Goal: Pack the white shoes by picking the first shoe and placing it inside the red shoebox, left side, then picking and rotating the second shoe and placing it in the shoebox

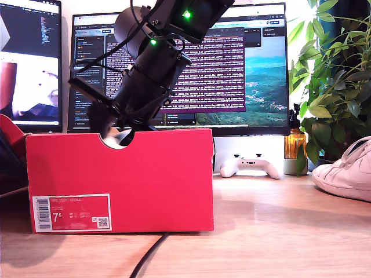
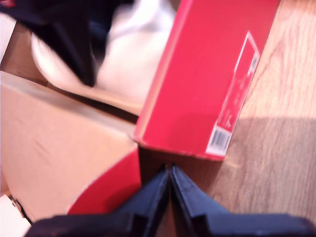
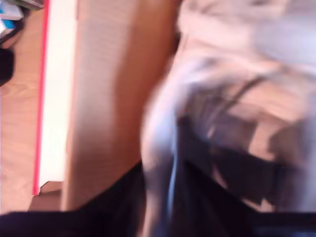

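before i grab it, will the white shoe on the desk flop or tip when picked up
The white shoe probably keeps its shape: its side looks like firm leather on a thick sole. It likely sits steady, since the sole rests flat on the desk. The smooth upper may be a bit slippery in a claw.

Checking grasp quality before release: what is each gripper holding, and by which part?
My second gripper grips a white shoe; blur hides which part. My first gripper is shut on nothing.
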